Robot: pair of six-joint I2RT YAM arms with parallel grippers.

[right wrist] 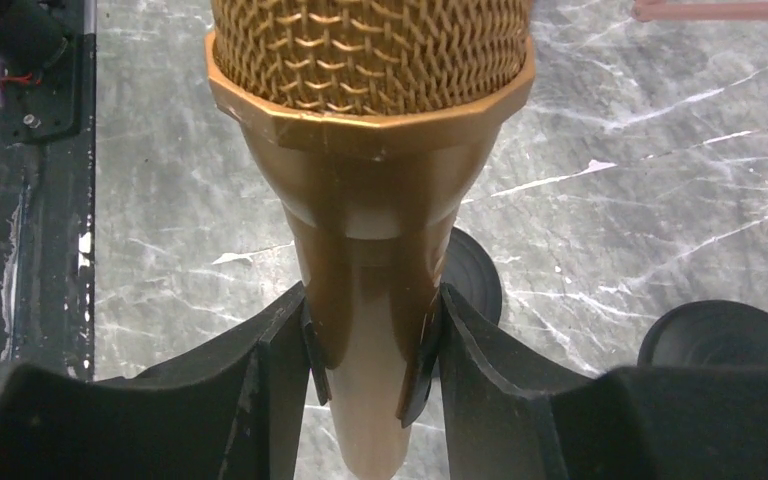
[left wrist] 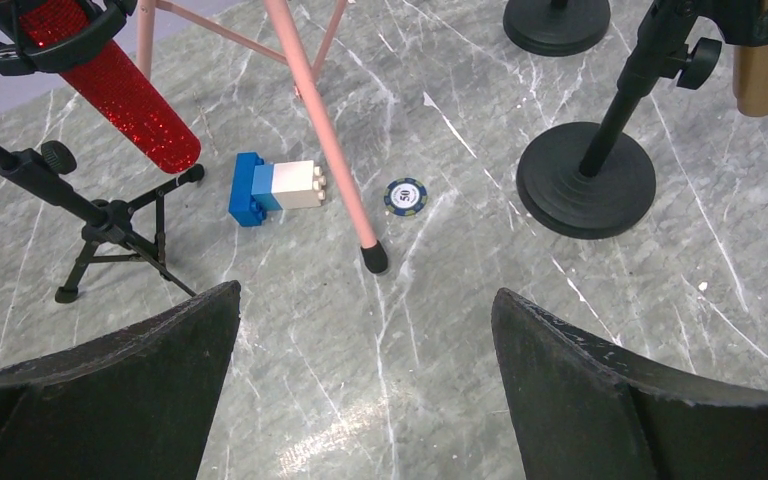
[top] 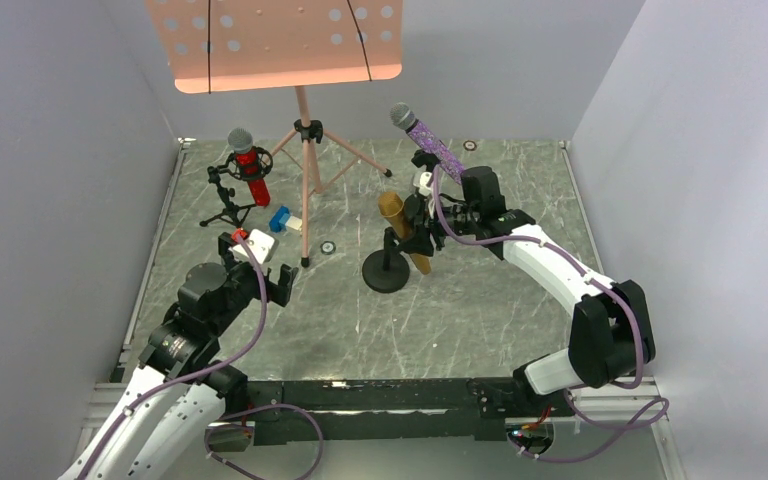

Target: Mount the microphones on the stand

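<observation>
"Grey marbled tabletop (top: 480, 310), pale walls on three sides: logged. State of the right jaws?"

"Clenched. My right gripper (right wrist: 370, 375) has a pad pressed on each side of the gold microphone (right wrist: 370, 200), around the middle of the handle. It stands head-up and somewhat tilted, over the round base of a black stand (top: 385, 272). I cannot tell whether it sits in that stand's clip."

"Left side?"

"My left gripper (left wrist: 365, 330) is spread wide with nothing between the fingers. It hangs over bare table, facing the nearest foot of the pink music stand (left wrist: 325, 130)."

"Other microphones?"

"Red microphone (top: 252, 172): seated in the ringed mount of a small black tripod (top: 228, 208) at far left, grey head uppermost. Purple microphone (top: 430, 140): raised at a slant behind my right wrist, head toward the back wall. Its lower end is hidden by the arm, so I cannot read its mounting."

"Loose items?"

"Blue-and-white block (left wrist: 275, 188) lies just beside the music stand's leg, and a poker chip (left wrist: 405, 196) lies on the other side of that leg. A second round black base (right wrist: 725, 335) sits near the first."
</observation>
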